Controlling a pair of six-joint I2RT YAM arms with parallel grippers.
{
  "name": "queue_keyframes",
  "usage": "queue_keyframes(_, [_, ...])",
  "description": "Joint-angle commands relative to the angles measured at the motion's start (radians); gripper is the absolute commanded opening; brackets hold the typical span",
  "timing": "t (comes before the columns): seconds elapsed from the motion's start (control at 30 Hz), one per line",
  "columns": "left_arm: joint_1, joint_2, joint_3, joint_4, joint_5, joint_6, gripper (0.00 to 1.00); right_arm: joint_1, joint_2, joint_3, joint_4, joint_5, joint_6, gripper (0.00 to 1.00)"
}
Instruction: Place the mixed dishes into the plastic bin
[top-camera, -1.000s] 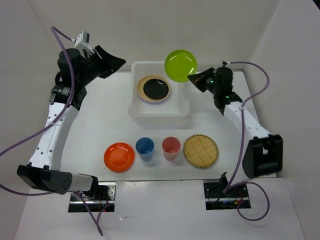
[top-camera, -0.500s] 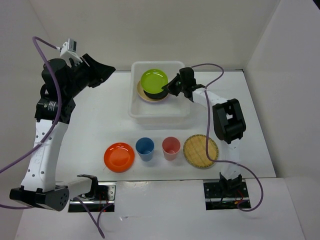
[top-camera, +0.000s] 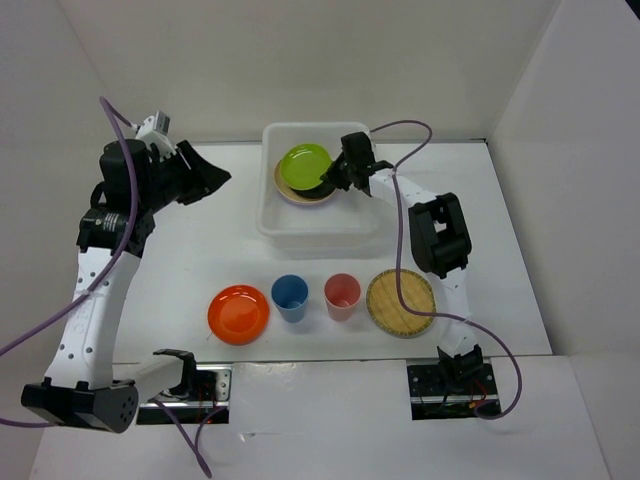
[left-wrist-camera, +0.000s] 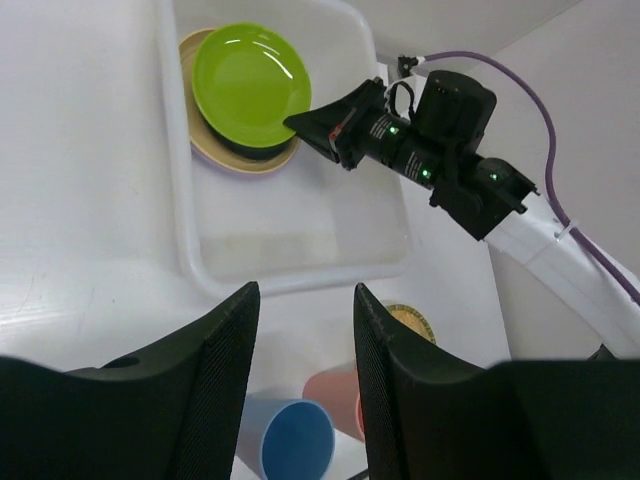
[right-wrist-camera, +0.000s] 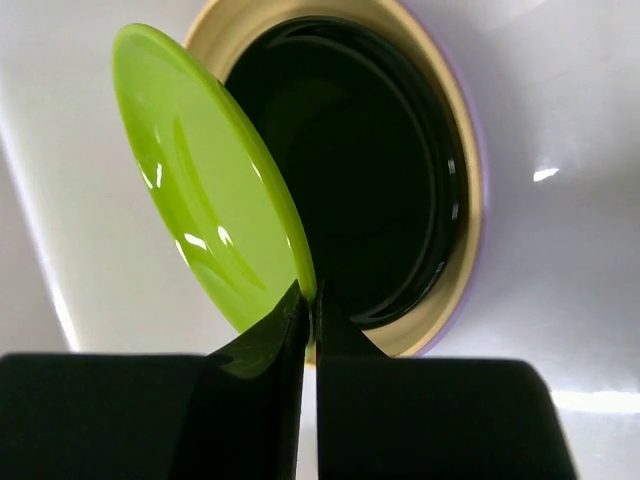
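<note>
So the right tool (right-wrist-camera: 308, 305) is pinching the near rim of the lime green plate (right-wrist-camera: 200, 180), its fingers pressed together with only the plate edge between them. The plate is tilted rather than lying flat, leaning over the black plate (right-wrist-camera: 370, 200) that sits right ahead of and below the tool tips. The black one is nested in a pale yellow plate (right-wrist-camera: 470, 230), and a sliver of purple rim (right-wrist-camera: 478, 150) pokes out under that. The whole stack is inside the plastic bin (top-camera: 320, 232), at its far end, and the tool reaches in over the right-hand wall.

The left tool (left-wrist-camera: 303, 300) is partly open with nothing in it, held up off the bench (top-camera: 180, 260), the bin out ahead of its fingers.

The orange plate (top-camera: 238, 313), blue cup (top-camera: 290, 297), pink-red cup (top-camera: 342, 296) and woven tan disc (top-camera: 401, 302) sit in a row on the bench, well apart from both tools, back toward the arm bases
</note>
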Motion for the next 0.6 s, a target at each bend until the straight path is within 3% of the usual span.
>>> queue_keyframes(0.0, [0.026, -0.071, -0.024, -0.020, 0.017, 0.066, 0.50, 0.024, 0.026, 0.092, -0.072, 0.099, -0.032, 0.05])
queue_keyframes(0.2, [0.046, -0.080, -0.082, -0.055, 0.026, 0.086, 0.50, 0.045, 0.055, 0.167, -0.161, 0.182, -0.050, 0.11])
queue_keyframes(0.3, [0.055, -0.102, -0.128, -0.055, 0.035, 0.095, 0.50, 0.045, 0.055, 0.167, -0.187, 0.202, -0.050, 0.24])
queue_keyframes(0.47, [0.090, -0.112, -0.197, -0.055, 0.101, 0.104, 0.50, 0.054, 0.064, 0.167, -0.197, 0.223, -0.050, 0.55])
queue_keyframes(0.57, [0.103, -0.125, -0.211, -0.055, 0.112, 0.104, 0.50, 0.054, 0.064, 0.167, -0.206, 0.232, -0.059, 0.65])
